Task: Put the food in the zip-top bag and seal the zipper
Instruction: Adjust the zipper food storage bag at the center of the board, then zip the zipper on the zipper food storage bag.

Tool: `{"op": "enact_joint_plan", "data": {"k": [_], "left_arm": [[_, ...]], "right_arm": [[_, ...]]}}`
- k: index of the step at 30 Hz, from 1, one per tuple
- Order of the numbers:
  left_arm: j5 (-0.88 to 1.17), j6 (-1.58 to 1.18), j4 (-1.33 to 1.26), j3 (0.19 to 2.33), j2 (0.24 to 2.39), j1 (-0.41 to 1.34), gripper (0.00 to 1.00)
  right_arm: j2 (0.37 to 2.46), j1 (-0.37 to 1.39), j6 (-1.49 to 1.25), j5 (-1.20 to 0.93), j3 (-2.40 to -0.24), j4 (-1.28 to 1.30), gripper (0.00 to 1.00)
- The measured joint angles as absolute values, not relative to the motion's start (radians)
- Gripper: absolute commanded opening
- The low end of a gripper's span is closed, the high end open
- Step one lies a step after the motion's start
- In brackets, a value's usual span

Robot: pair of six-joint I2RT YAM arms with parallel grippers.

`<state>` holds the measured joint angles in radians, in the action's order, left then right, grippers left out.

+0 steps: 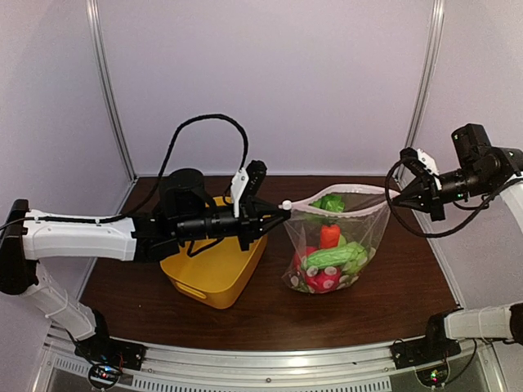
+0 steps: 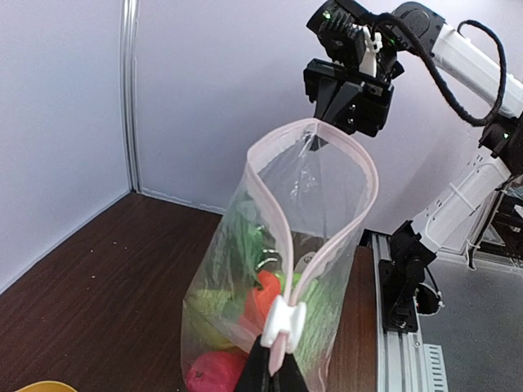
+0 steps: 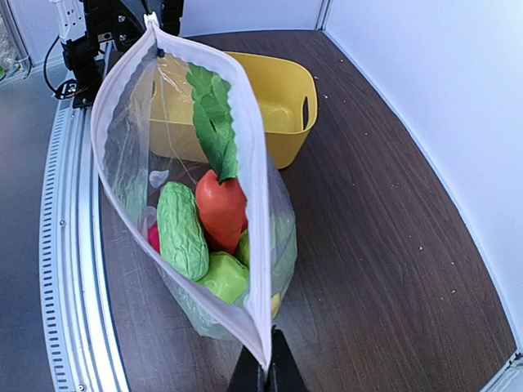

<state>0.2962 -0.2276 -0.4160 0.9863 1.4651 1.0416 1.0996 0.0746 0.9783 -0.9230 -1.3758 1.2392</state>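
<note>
Holding zip-top bag (image 1: 335, 245) upright above table (image 1: 409, 302).
Clenching left end effector (image 1: 282, 214) on zipper (image 3: 260, 269) at its slider end, right end effector (image 1: 396, 193) on opposite end; food (image 1: 331, 257) inside, below both.

A dark brown wood-grain table (image 1: 368, 318) fills the floor of a small booth. Three plain walls of pale lilac-white enclose it: a back wall (image 1: 270, 82), a left wall (image 1: 49, 98) and a right wall (image 1: 482, 65). Slim metal corner strips, one on the left (image 1: 110, 90) and one on the right (image 1: 425, 82), run up where the panels meet. A slotted aluminium rail (image 1: 270, 367) lines the table's near edge, and beyond it the left wrist view shows a flat grey surface (image 2: 474, 327). The light is soft and even, the shadows faint. A few pale specks (image 3: 448, 287) dot the wood near the right wall.
</note>
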Motion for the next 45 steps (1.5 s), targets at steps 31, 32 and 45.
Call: {"op": "enact_joint_plan", "data": {"k": [31,32,45], "left_arm": [[0.187,-0.335,-0.508,0.988,1.567,1.105,0.00],[0.187,-0.335,-0.509,0.993,1.570,1.108,0.00],[0.185,-0.328,-0.505,1.014,1.579,1.126,0.00]], "right_arm": [[1.211,0.159,1.011,-0.732,-1.667,1.340,0.52],[1.211,0.211,0.991,-0.723,-1.677,1.338,0.51],[1.408,0.752,0.744,-0.616,-1.724,1.163,0.46]]}}
